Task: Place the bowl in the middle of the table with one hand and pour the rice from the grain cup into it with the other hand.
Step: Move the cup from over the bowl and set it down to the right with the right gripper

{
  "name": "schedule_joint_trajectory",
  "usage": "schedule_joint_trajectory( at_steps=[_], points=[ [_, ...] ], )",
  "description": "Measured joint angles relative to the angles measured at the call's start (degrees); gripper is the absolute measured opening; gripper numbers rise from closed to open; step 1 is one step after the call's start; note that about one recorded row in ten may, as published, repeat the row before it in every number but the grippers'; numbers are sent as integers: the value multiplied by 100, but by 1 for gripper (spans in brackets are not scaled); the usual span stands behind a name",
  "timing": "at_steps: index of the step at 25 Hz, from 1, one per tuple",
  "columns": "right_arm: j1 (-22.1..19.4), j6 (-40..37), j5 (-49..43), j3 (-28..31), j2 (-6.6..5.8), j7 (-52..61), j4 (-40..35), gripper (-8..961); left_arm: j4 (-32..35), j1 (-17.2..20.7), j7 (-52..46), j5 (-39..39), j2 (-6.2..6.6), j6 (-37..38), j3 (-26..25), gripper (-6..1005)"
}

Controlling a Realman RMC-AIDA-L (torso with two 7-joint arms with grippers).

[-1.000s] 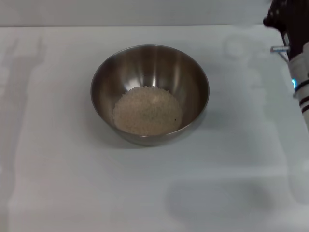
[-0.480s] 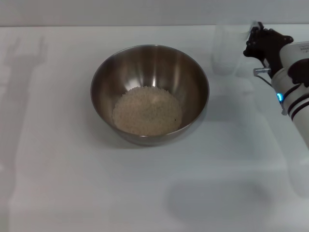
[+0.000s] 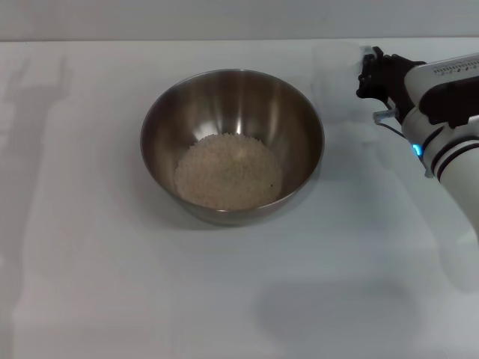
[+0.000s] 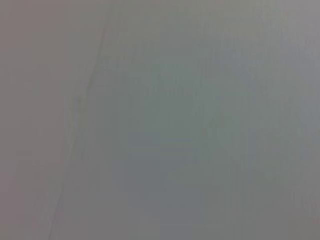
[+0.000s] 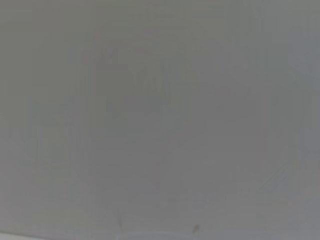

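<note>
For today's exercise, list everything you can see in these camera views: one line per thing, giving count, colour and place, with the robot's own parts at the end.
bowl: one, shiny grey steel, upright near the middle of the table.
rice: one heap, off-white, lying in the bottom of the bowl.
grain cup: one, clear plastic and faint, at the far right of the table, beside the gripper; contents cannot be told.
table: one, white, filling the head view.
right gripper: one, black on a white arm with a blue light, at the far right by the cup.
left gripper: not in view.
</note>
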Motion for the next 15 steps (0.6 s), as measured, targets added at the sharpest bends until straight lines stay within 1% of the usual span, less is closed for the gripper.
schedule_joint_trajectory(
  at_steps=[6, 15],
  points=[
    [115, 216, -45, 1, -11, -3, -24, 85, 6, 7, 0, 0, 0, 30, -25, 638],
    [158, 283, -209, 2, -15, 28, -153, 224, 18, 7, 0, 0, -8, 43, -28, 638]
  ],
)
